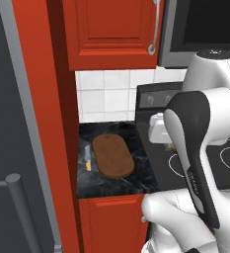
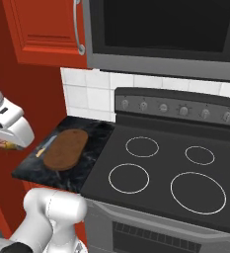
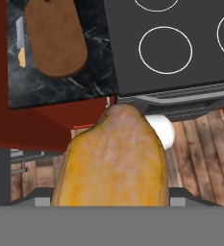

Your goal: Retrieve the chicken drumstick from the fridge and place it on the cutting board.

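Chicken drumstick (image 3: pixel 114 158) gripped in the jaws, short of the bare cutting board (image 3: pixel 56 39) beside the stove (image 3: pixel 180 43).

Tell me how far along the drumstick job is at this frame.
Retrieval looks done: the chicken drumstick sits in the gripper, out of the fridge. Carrying is in hand, with the gripper short of the counter's front edge. Left: setting it on the cutting board, bare beside a small knife.
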Controlling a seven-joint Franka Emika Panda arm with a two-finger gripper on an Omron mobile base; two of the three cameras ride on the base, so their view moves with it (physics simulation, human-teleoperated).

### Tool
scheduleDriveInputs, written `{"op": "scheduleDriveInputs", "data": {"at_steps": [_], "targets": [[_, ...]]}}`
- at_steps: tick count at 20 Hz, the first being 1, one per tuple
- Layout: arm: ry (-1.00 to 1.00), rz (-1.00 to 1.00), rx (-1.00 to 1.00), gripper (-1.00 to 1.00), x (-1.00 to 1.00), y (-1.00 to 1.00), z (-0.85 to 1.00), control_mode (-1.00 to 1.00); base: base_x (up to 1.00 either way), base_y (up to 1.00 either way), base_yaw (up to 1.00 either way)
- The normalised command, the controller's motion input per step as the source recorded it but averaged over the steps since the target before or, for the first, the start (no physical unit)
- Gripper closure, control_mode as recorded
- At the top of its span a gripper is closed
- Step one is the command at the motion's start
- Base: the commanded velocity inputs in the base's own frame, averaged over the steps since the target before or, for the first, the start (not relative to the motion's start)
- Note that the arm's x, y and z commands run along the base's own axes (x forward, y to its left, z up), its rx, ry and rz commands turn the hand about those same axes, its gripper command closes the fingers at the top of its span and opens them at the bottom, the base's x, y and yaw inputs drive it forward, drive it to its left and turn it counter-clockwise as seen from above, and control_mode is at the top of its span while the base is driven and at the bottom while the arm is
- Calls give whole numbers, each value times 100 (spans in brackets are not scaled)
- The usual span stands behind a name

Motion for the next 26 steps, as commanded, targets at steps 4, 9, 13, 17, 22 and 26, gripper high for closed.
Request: {"op": "scheduleDriveInputs", "data": {"at_steps": [4, 9, 13, 17, 22, 26], "targets": [[0, 0, 0, 100, 0, 0, 0, 100, 9, 0, 1], [0, 5, 4, 100, 44, 0, -27, -100, 0, 0, 0], [2, 5, 2, 100, 68, 0, -55, -100, 0, 0, 0], [11, 1, -1, 100, 90, 0, -88, -100, 0, 0, 0], [14, 0, -2, 100, 96, 0, -76, -100, 0, 0, 0], [0, 7, 0, 100, 87, 3, -60, -100, 0, 0, 0]]}}
